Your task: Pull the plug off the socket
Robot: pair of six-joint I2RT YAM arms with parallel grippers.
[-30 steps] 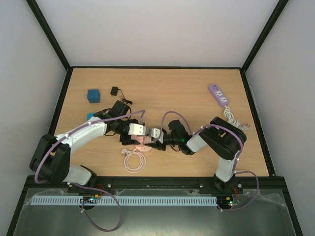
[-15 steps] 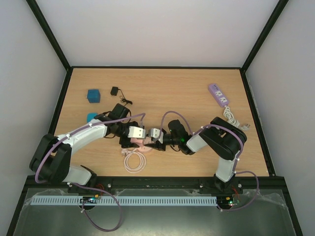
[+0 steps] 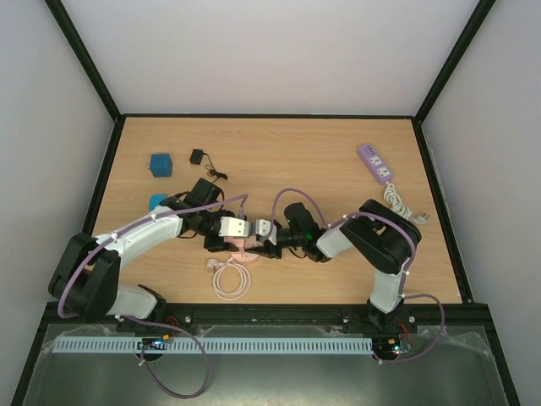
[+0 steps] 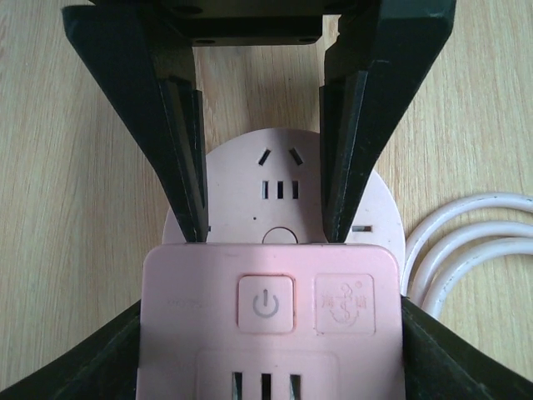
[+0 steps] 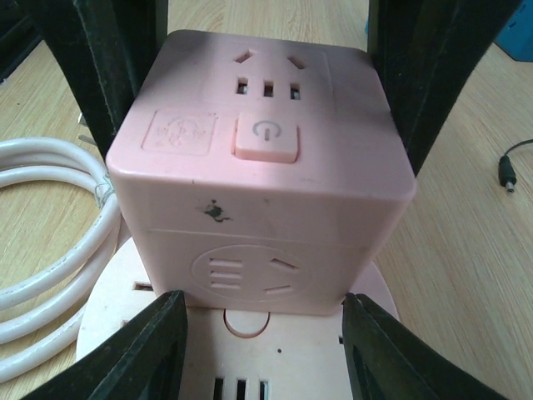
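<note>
A pink cube plug (image 3: 240, 244) with a power button stands on a round pink socket base (image 4: 279, 167) on the wooden table. My left gripper (image 4: 268, 333) is shut on the cube (image 4: 350, 350), one finger on each side. My right gripper (image 5: 262, 333) is open; its fingers (image 4: 179, 142) stand on the base (image 5: 108, 333) against the cube's side face (image 5: 266, 192), with nothing between them. The left fingers (image 5: 108, 75) show flanking the cube in the right wrist view. The cube's pins are hidden. In the top view the left gripper (image 3: 235, 238) and right gripper (image 3: 256, 242) meet.
The base's white cable (image 3: 228, 277) lies coiled near the front edge, close to the left of the base (image 5: 42, 200). A purple power strip (image 3: 374, 162) lies at the back right. A blue cube (image 3: 161, 164), a second blue item (image 3: 155, 201) and a black adapter (image 3: 197, 157) lie at the back left.
Both grippers have drawn slightly closer together over the pink plug. The right arm shifted a little left and the left wrist a little down. The cable coil barely moved.
</note>
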